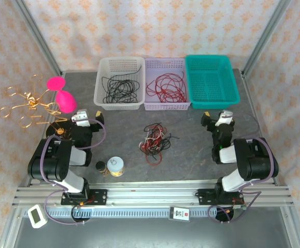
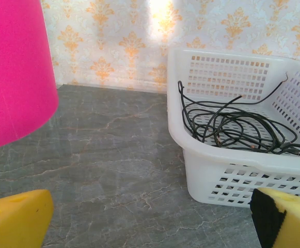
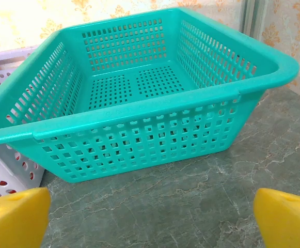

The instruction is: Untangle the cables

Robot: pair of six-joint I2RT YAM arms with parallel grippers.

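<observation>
Black, red and off-white cables (image 1: pixel 154 140) clumped midway on the surface (image 1: pixel 191 155), long axis near to far, left end effector (image 1: pixel 90 112) and right end effector (image 1: pixel 217 113) both spread wide, empty.

**Setting:** robotics laboratory test cell, indoors.

**Evidence:**
- Silver aluminium frame posts (image 1: pixel 37 36) at the corners.
- Cream backdrop printed with orange damask motifs (image 1: pixel 155 26), closing in the back and both sides.
- Grey marble-patterned tabletop (image 1: pixel 191 142).
- Silver slotted aluminium rails (image 1: pixel 150 195) along the near edge, with a black jointed left arm (image 1: pixel 54 160) and a black jointed right arm (image 1: pixel 250 163) bolted to them.
- Small white display unit (image 1: pixel 37 215) beside the rails.
- White perforated plastic basket (image 1: pixel 117 106), lilac perforated plastic basket (image 1: pixel 166 106) and teal perforated plastic basket (image 1: pixel 214 102), side by side at the far edge.
</observation>
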